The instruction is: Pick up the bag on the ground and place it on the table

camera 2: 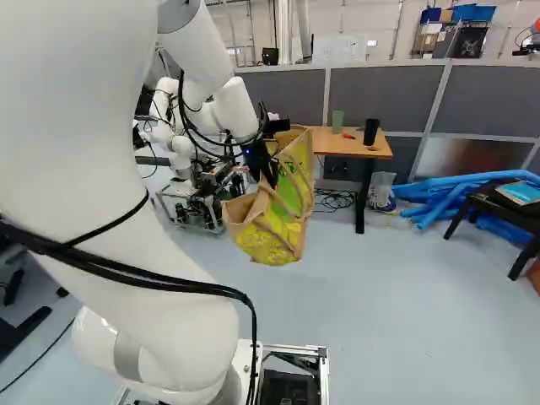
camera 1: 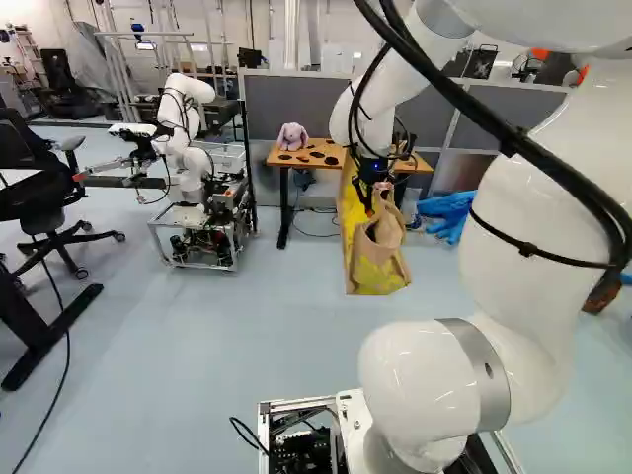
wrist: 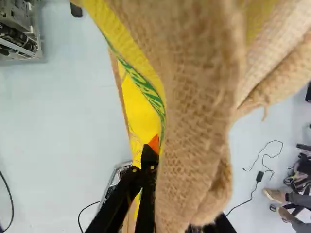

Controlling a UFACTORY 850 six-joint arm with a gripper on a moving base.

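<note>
Well, the black gripper [camera 2: 272, 177] is clenched on the upper part of the bag [camera 2: 287, 228], a coarse brown one with yellow sides and some green, and the bag hangs from it, clear of the floor [camera 1: 247, 326]. In the wrist view one finger, with an orange pad [wrist: 154, 143], shows right alongside the brown cloth; the other is mostly hidden behind folds, which spread out ahead of the gripper. From where I stand, the wooden table [camera 2: 350, 146] is beyond the hand, with the bag hanging in front of it, not resting on it. Past the hand and off to its left, a pinkish plush toy [camera 1: 292, 136] sits on the tabletop; past it to the right stand a black cup [camera 2: 371, 132] and a green container [camera 2: 337, 121]. Farther right of the hand, blue tubes [camera 2: 456, 190] lie heaped on the floor, with a dark stool [camera 2: 498, 207] beside them. Another robot [camera 1: 188, 128], white as well, stands well to the left of the hand, and an office chair [camera 1: 35, 178] is farther out on that same side
</note>
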